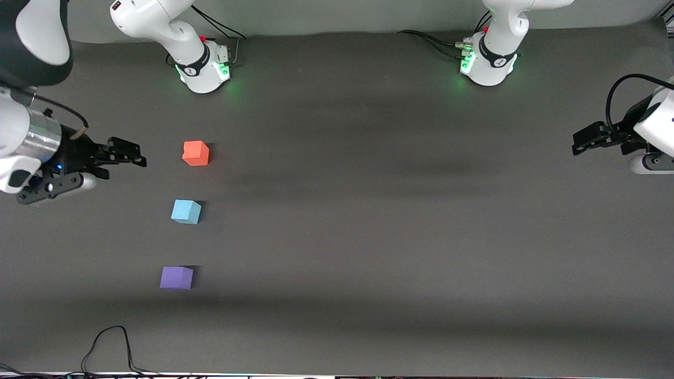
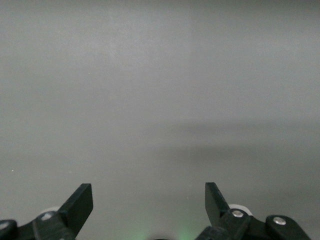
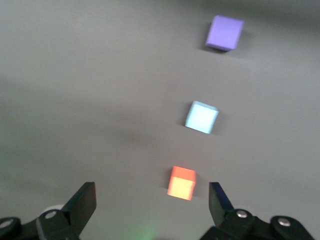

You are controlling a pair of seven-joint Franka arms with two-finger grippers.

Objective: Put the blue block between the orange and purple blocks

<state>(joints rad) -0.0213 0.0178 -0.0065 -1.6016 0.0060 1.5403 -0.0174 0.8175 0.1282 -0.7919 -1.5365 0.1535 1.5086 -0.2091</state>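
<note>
The blue block [image 1: 186,211] rests on the dark table between the orange block [image 1: 196,153], which is farther from the front camera, and the purple block [image 1: 176,277], which is nearer. The three stand apart in a rough line toward the right arm's end. My right gripper [image 1: 124,162] is open and empty in the air, beside the orange block and apart from it. The right wrist view shows its open gripper [image 3: 152,200] and the orange [image 3: 181,182], blue [image 3: 201,117] and purple [image 3: 225,32] blocks. My left gripper [image 1: 582,143] waits open at the left arm's end; its wrist view [image 2: 149,200] shows only bare table.
The arms' bases [image 1: 202,66] [image 1: 488,63] stand at the table's back edge with cables beside them. A black cable [image 1: 108,345] loops onto the table at the edge nearest the front camera, below the purple block.
</note>
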